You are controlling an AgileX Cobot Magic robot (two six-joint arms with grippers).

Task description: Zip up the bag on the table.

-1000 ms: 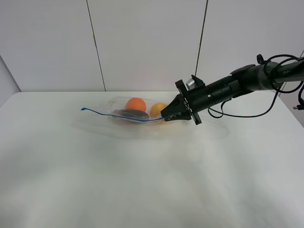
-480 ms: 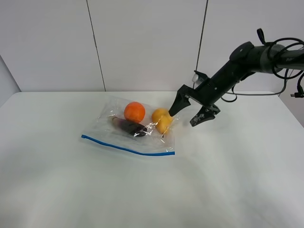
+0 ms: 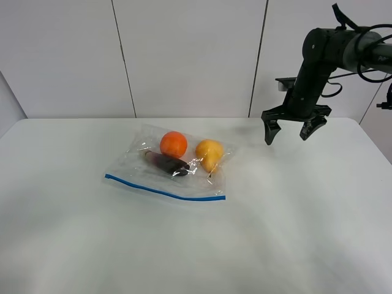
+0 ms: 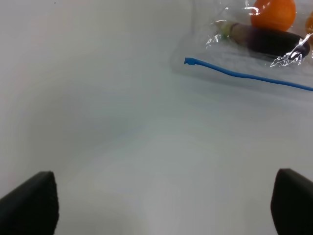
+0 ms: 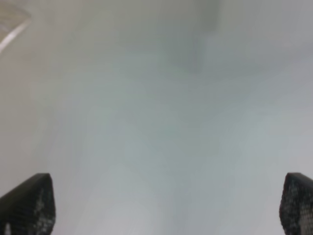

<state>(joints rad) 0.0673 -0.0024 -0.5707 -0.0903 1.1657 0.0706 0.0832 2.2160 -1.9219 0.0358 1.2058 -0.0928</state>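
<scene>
The clear plastic bag [image 3: 168, 165] lies flat on the white table [image 3: 196, 245], left of centre, with its blue seal strip [image 3: 164, 192] along the near edge. An orange fruit [image 3: 174, 144], a yellow fruit [image 3: 209, 153] and a dark purple vegetable [image 3: 169, 163] show through it. My right gripper [image 3: 286, 130] is open and empty, raised above the table's far right, well apart from the bag. The left wrist view shows the bag [image 4: 254, 36], its blue strip [image 4: 244, 75] and my left gripper [image 4: 161, 200], open, fingertips [image 4: 29, 200] wide apart. The left arm is out of the exterior view.
The right arm [image 3: 318, 55] reaches in from the upper right with loose cables behind it. A white panelled wall [image 3: 184, 55] stands behind the table. The right wrist view shows only blurred white table [image 5: 156, 122] between the open fingertips [image 5: 27, 203].
My right gripper let go of the bag's right end, opened, then pulled back to the far right. The bag dropped flat on the table, strip now at its near edge.
</scene>
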